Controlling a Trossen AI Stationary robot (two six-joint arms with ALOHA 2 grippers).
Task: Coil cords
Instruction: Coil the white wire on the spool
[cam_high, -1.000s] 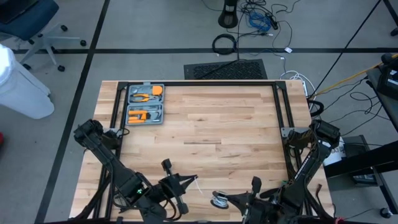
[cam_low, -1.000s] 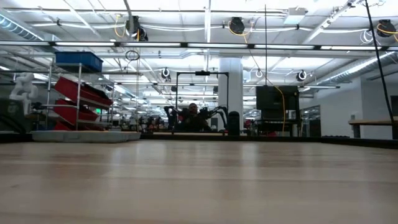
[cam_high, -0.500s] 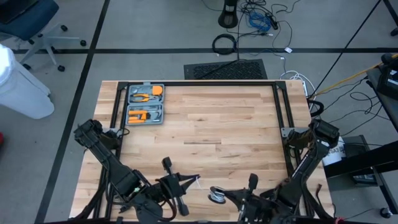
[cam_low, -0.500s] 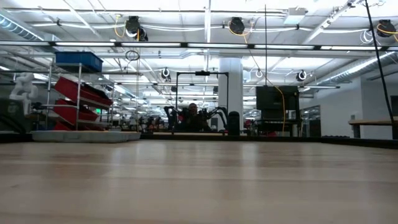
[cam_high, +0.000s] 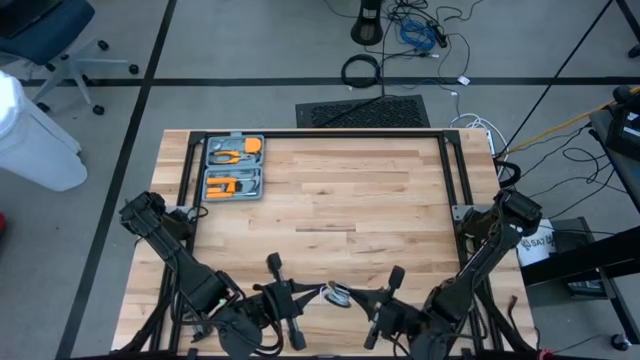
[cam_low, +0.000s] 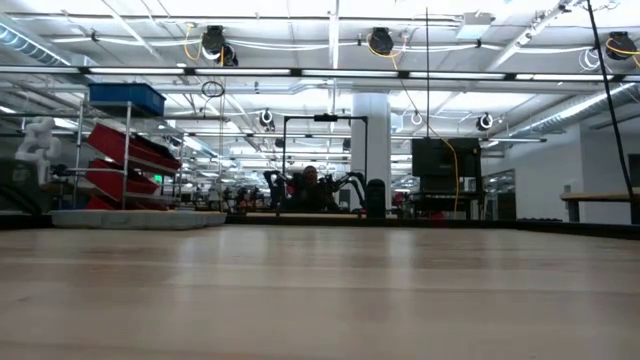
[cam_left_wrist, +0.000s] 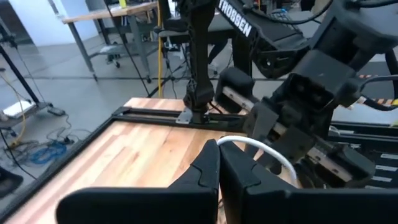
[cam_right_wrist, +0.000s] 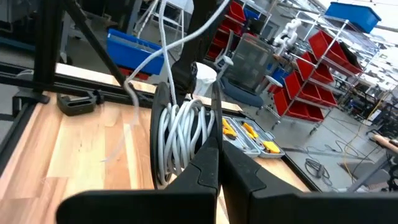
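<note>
High view: both arms meet at the near edge of the table, around its middle.
Cord: thin white cord (cam_right_wrist: 180, 134), several turns wound on the reel (cam_high: 338, 295); a loose end arcs up toward the left gripper.
Reel location: near edge, centre, between the two grippers, held well above the wood.
Right gripper (cam_high: 352, 297): fingers closed on the reel, which stands on edge between them in the right wrist view.
Left gripper (cam_high: 312, 293): fingers pressed together; the white cord (cam_left_wrist: 261, 149) curves over their tips, pinched or just resting, cannot tell.
Handling: cord looks light, soft, springy; turns probably slip off if tension drops. Reel is small and rigid, likely slick on its faces.
Where to hold: reel by its flat faces or rim; cord close to the reel, so the free run stays short.
Surface: pale butcher-block table (cam_high: 340, 190), black rails at left, far and right.
Other: grey tool case (cam_high: 233, 167) with orange tools, far-left corner, well apart.
Room: open workshop, red bin shelves, floor cables beyond the far edge.
</note>
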